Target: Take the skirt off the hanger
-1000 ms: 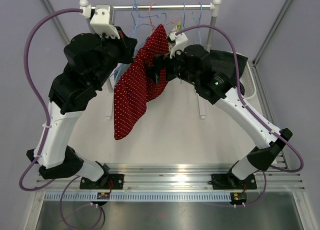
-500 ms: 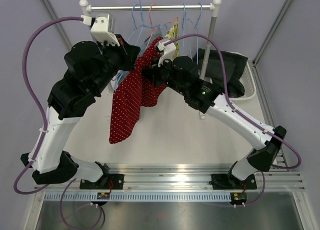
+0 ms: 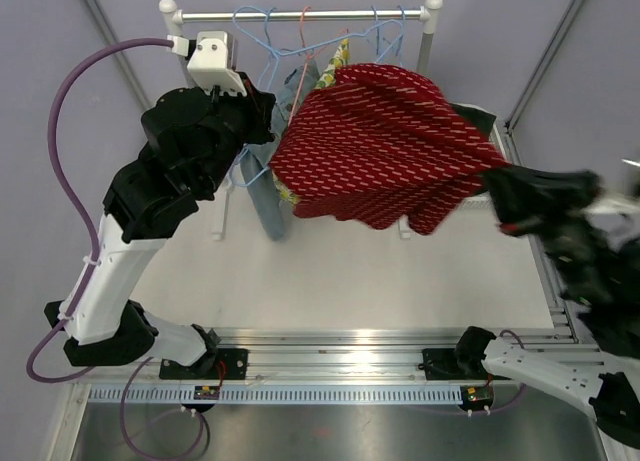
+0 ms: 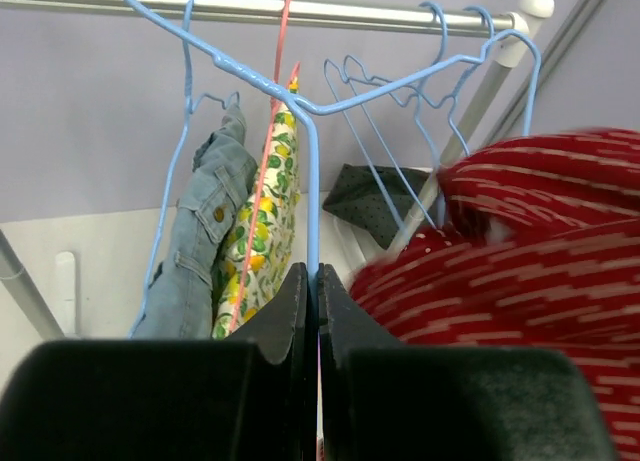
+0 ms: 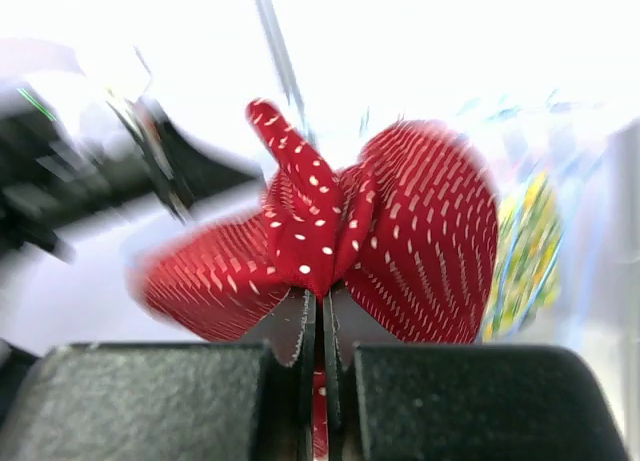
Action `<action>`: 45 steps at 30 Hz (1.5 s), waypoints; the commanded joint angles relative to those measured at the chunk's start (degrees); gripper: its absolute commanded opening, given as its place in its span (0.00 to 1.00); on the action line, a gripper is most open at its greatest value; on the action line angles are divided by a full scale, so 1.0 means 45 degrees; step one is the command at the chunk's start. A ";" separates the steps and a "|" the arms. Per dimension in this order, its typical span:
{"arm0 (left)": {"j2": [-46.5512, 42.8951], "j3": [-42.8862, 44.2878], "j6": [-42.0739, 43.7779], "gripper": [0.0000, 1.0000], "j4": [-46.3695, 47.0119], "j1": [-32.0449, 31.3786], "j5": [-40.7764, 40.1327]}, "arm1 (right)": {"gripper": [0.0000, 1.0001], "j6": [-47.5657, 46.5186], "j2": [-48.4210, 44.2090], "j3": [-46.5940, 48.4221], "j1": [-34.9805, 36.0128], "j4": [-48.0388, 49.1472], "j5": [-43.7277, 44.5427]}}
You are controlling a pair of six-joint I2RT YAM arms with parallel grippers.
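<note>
Right fingers [image 5: 292,331] are pressed tight with a fold of the red dotted skirt [image 5: 410,231] between them, so the right gripper [image 5: 318,303] has the cloth pinched dead centre. From that pinch we see the fabric fan up toward 12 o'clock and billow out to 3 and 9, all of it smeared by blur.

Over on the other side, the left fingers [image 4: 285,316] are closed on the blue wire of the hanger [image 4: 312,181]. The wire runs straight up from the left gripper [image 4: 312,286] toward 12 o'clock, then splits toward 10 and 2. Just beside the wire at 9 o'clock hangs a floral cloth [image 4: 262,241], with a denim piece [image 4: 200,231] beyond it. At 3 to 4 o'clock the skirt fills that corner, near the wire. We cannot tell whether any edge still catches on the hanger. The rail [image 4: 350,11] crosses at 12 o'clock, and the spare hangers [image 4: 440,71] are hooked on it at 1.

From above, the skirt is spread wide above the table [image 3: 350,281]. Its 9 o'clock edge lies by the left gripper, and its 4 o'clock corner reaches the blurred right arm [image 3: 560,206]. A dark cloth [image 3: 478,116] peeks out behind the skirt at 2 o'clock.
</note>
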 commanded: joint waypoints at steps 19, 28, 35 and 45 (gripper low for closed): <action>0.2533 0.2112 0.3786 0.00 0.1302 -0.2085 -0.2463 | 0.00 -0.3293 -0.0161 0.2666 0.0079 -0.2060 0.7484; 0.4977 0.4380 0.6230 0.00 0.1869 -0.1520 -0.3282 | 0.00 -0.3313 -0.0883 0.1456 0.0059 -0.1649 0.7601; 0.3788 0.1666 0.6954 0.00 0.3139 -0.0954 -0.4378 | 0.00 -0.2922 -0.0962 0.1279 0.0059 -0.2039 0.7192; 0.4724 0.2855 0.6038 0.00 0.2435 0.0920 -0.1237 | 0.00 -0.2083 -0.1118 0.0245 0.0060 -0.1786 0.6566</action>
